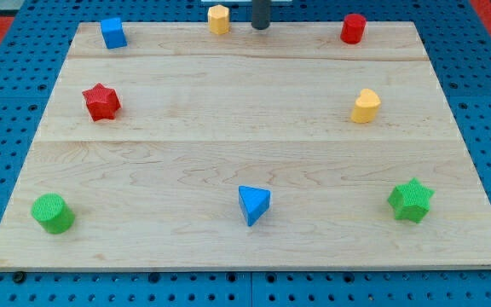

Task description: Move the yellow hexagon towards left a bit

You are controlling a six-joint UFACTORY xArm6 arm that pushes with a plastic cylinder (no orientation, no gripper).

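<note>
A lab test bench, by the look of it: a pale wooden worktop lies on a blue perforated base with a regular grid of holes, the kind used for fixtures. Small coloured blocks sit spaced across the wood like test pieces.

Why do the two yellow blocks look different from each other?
The yellow hexagon has flat sides all round, while the yellow heart has a rounded, lobed shape. The yellow hexagon sits at the view's top edge of the board, just left of my tip; the yellow heart sits lower, towards the view's right, far from my tip. Both are yellow and alike in size.
</note>
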